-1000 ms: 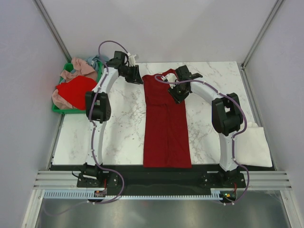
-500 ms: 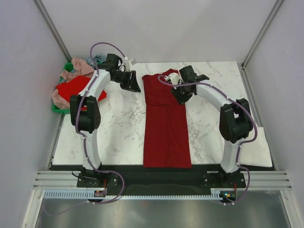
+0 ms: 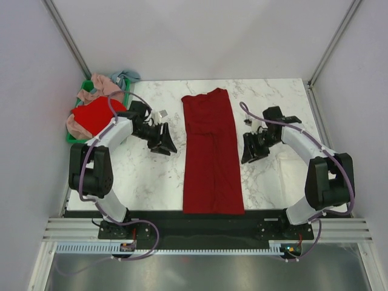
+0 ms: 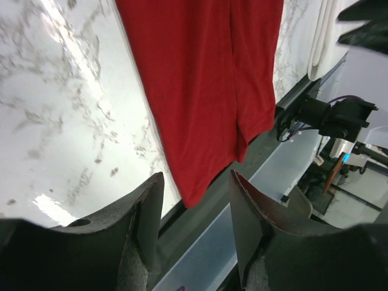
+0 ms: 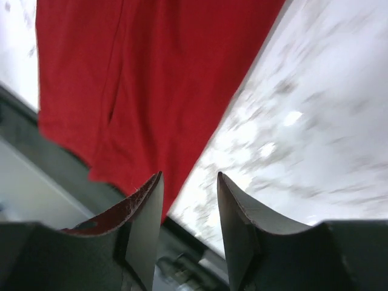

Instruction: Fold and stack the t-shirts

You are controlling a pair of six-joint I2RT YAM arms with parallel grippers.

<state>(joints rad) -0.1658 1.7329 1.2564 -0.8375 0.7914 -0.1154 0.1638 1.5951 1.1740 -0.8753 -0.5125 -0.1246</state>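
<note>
While both my arms reach low over the marble table [image 3: 151,176], notes by view.

Top view: the dark crimson t-shirt [image 3: 212,154] lies flat mid-table, folded to a long narrow strip, collar end at 12 o'clock, hem at 6 o'clock by the near edge. My left gripper [image 3: 163,140] sits at the strip's 9 o'clock and my right gripper [image 3: 251,148] at its 3 o'clock, both clear of the cloth. The green crate [image 3: 74,140] is at the table's 10 o'clock corner. It holds the bright red t-shirt [image 3: 96,115], with the dusty pink t-shirt [image 3: 100,85] and the light blue t-shirt [image 3: 125,76] heaped at its far end.

Left wrist: my fingers [image 4: 145,224] stand parted, nothing between them. The crimson hem lies beyond them. The cream-white t-shirt [image 4: 319,36] is folded at 1 o'clock.

Right wrist, somewhat blurred: my fingers [image 5: 142,218] stand parted and empty. Crimson cloth is at 11 o'clock, bare marble at 3 o'clock.
</note>
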